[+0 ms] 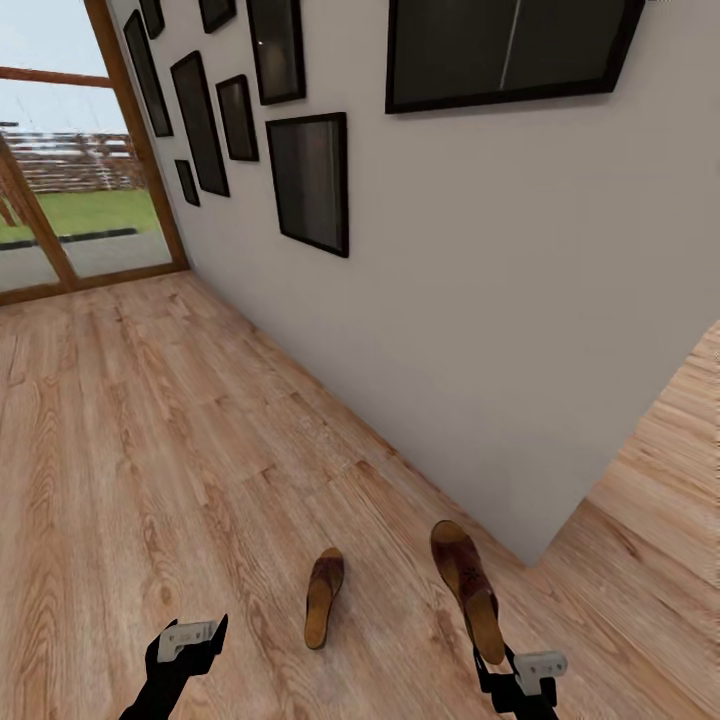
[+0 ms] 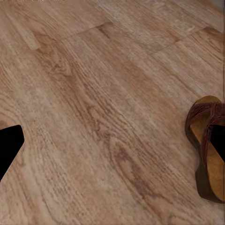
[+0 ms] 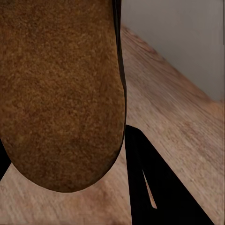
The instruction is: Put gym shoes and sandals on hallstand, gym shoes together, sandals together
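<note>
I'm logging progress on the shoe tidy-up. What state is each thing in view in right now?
Left sandal: lying on the wood floor, not gripped.
Right sandal: heel end at the right tool, apparently held.
Left tool: empty, above bare floor; jaw opening unclear.
Wall frames: hanging.
</note>
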